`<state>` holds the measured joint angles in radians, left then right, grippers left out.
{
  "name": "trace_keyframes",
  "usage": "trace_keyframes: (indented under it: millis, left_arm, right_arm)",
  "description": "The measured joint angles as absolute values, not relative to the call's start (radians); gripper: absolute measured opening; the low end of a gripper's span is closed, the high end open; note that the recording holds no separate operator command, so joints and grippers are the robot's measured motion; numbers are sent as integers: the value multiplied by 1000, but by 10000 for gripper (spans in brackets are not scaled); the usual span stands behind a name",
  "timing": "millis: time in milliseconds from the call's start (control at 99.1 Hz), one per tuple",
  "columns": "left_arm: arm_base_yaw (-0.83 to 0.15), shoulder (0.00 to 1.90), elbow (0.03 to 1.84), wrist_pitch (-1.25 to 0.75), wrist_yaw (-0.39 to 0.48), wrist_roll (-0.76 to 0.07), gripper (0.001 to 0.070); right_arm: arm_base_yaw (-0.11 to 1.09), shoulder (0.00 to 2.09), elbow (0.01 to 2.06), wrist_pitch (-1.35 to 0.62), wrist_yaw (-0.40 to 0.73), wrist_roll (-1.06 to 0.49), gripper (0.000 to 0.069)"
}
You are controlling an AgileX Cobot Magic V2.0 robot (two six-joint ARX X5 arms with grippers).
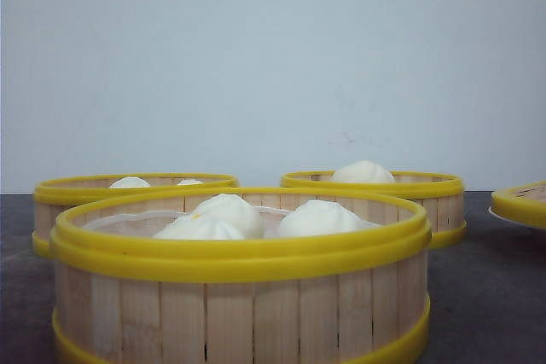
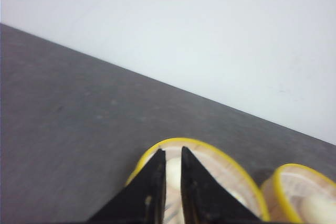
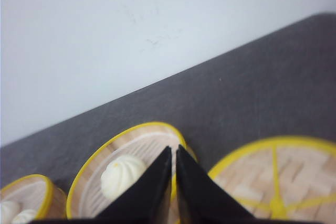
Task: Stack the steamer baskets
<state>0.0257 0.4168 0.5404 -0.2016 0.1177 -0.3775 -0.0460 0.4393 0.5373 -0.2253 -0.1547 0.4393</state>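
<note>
Three steamer baskets with pale slat walls and yellow rims stand on the dark table. The nearest basket [image 1: 239, 304] holds three white buns. A second basket [image 1: 51, 206] sits back left, and a third basket [image 1: 444, 202] with one bun sits back right. Neither gripper shows in the front view. My left gripper [image 2: 173, 151] hangs above one basket [image 2: 220, 169], its fingers shut to a narrow slit with nothing between them. Another basket [image 2: 299, 192] lies beside it. My right gripper [image 3: 174, 148] is shut and empty above the one-bun basket [image 3: 100, 161].
A round woven lid [image 3: 273, 182] with a yellow rim and yellow spokes lies on the table beside the one-bun basket, and it is cut off at the right edge of the front view as lid [image 1: 522, 204]. A pale wall stands behind the table [image 1: 486, 296].
</note>
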Motion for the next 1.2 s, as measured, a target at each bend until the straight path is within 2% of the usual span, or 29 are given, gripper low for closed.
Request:
trace_keyframes:
  millis: [192, 242, 293, 343, 394, 444, 484, 595, 838, 1060, 1201]
  left_arm:
    - [12, 572, 687, -251, 140, -337, 30]
    - [6, 597, 699, -270, 155, -325, 60]
    - [-3, 620, 701, -273, 168, -316, 127]
    - [-12, 641, 701, -278, 186, -309, 218]
    - [-22, 664, 701, -281, 204, -305, 294]
    - [-35, 683, 701, -281, 213, -303, 329]
    - [-44, 696, 701, -281, 213, -303, 344]
    - [-65, 743, 702, -272, 213, -302, 357]
    - [-95, 978, 801, -322, 204, -280, 356]
    - [-128, 1225, 953, -401, 56, -219, 356]
    - [-129, 1362, 1020, -447, 26, -205, 356]
  right_arm:
    - [-24, 598, 754, -324, -158, 302, 10]
    - [-14, 617, 779, -333, -159, 284, 11]
    - [-5, 632, 795, -346, -163, 271, 26]
    - [2, 642, 802, -352, -169, 265, 83]
    - [8, 650, 802, -355, -183, 261, 178]
    - [15, 656, 802, -360, -184, 260, 274]
    - [17, 661, 802, -361, -186, 259, 324]
    - [28, 663, 802, -361, -185, 258, 376]
    - [56, 662, 802, -361, -187, 258, 385]
    - [79, 662, 802, -361, -187, 258, 385]
    - [80, 662, 802, -361, -187, 258, 385]
